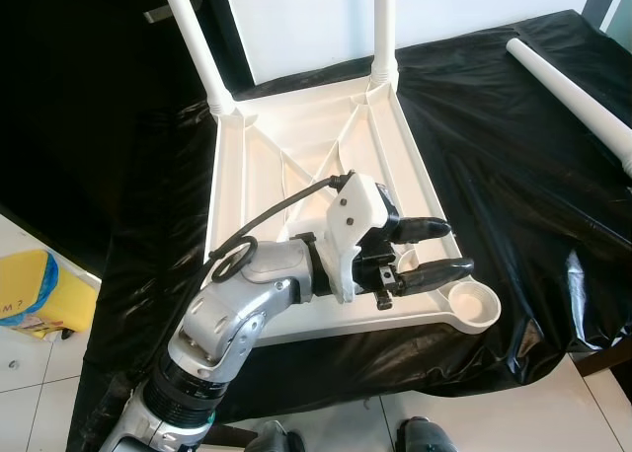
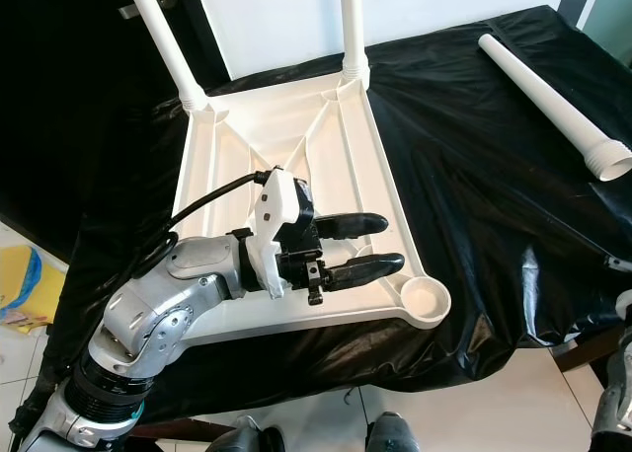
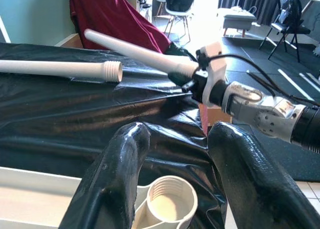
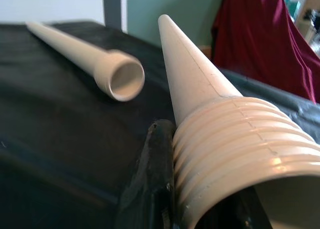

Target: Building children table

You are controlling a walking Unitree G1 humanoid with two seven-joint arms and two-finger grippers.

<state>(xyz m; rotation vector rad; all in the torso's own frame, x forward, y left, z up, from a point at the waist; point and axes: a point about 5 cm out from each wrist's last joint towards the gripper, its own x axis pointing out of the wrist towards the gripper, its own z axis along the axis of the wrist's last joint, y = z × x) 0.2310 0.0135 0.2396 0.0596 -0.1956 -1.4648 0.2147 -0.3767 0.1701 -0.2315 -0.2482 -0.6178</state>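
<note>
Jaws of the left gripper (image 1: 434,247) stand parted, empty, hovering over the near right corner of the upturned white tabletop (image 1: 296,166), just short of the open threaded socket (image 1: 472,302). Right gripper (image 3: 187,79), seen from the left wrist, is clamped on a loose white leg (image 4: 200,89) near its threaded end, carried in the air off the table's edge. Tabletop lies underside up on a table covered in black sheeting (image 1: 513,156); two legs (image 1: 385,28) already stand in the far corners. One spare leg (image 1: 573,97) lies on the sheeting, well apart to the right.

Judged step: bring the held leg to the near socket.

Risks:
- left gripper sits close to the socket, so the incoming leg may strike it
- thread entered tilted could cross and jam
- tabletop may slide on the slick sheeting under turning force unless braced
</note>
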